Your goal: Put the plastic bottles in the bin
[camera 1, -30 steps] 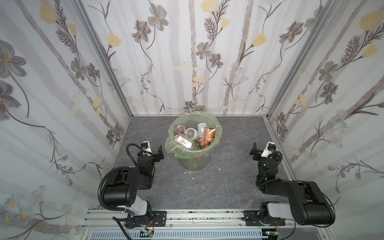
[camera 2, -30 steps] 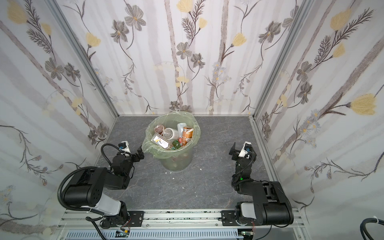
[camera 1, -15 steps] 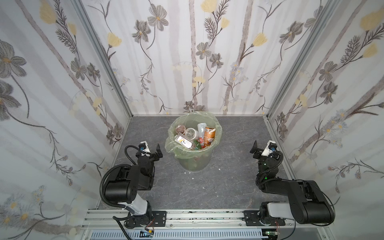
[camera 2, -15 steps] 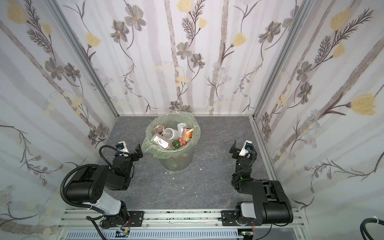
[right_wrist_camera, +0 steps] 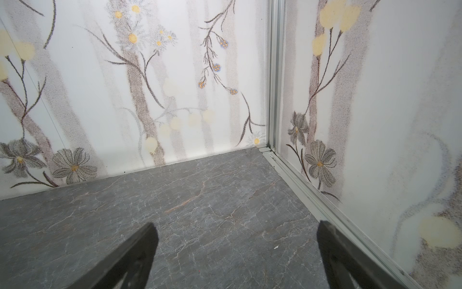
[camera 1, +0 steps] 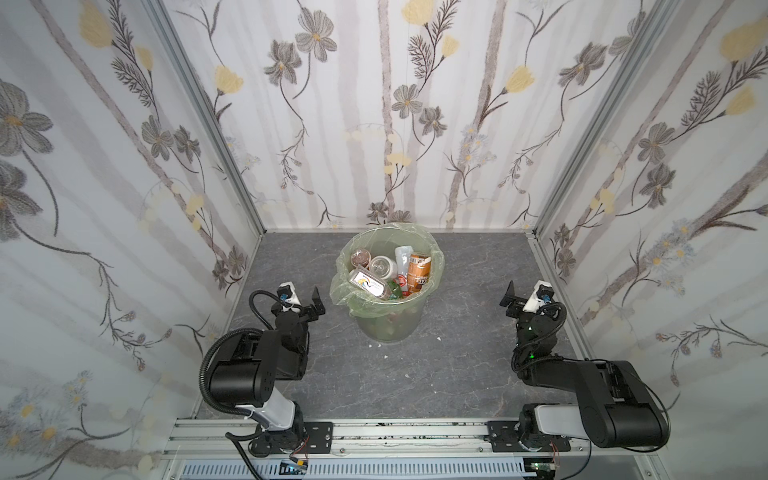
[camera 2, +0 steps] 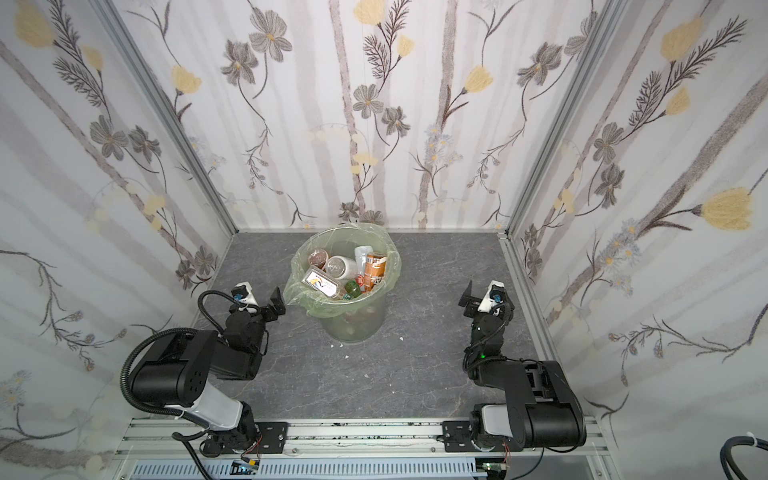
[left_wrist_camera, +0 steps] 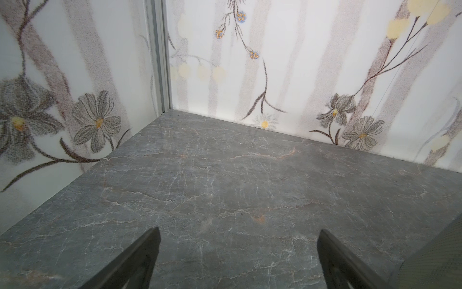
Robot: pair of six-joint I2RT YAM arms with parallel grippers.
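Standing bin (camera 1: 390,328): sat upright on the table, toward the back wall and roughly midway between the two arms, with neither arm touching it; both top views showed it so.
Bag (camera 1: 341,293): a thin light-green liner was folded out over the bin's rim, drooping lowest on the side facing the left arm.
Plastic bottles (camera 1: 380,266): every one in sight lay inside the bin, heaped close to the rim (a few more showed dimly through the translucent wall lower down).
Brown-label bottle (camera 1: 417,272): leaned near upright against the rim on the side toward the right arm.
White-label bottle (camera 1: 368,284): lay on its side across the top of the heap, on the side toward the left arm.
Green bottle (camera 1: 394,288): was wedged between those two and mostly buried.
Left gripper (left_wrist_camera: 237,232): its jaws were spread wide with only bare table between them; it sat low just beside the drooping bag, and no contact could be seen.
Right gripper (right_wrist_camera: 236,227): was likewise spread wide and empty, close to the right-hand wall and well apart from the bin.
Table (camera 1: 457,374): was a dark grey, stone-veined surface, with a few white crumbs (camera 1: 386,356) near the bin's foot.
Walls (camera 1: 415,124): were pale panels printed with grey and yellow flowers.
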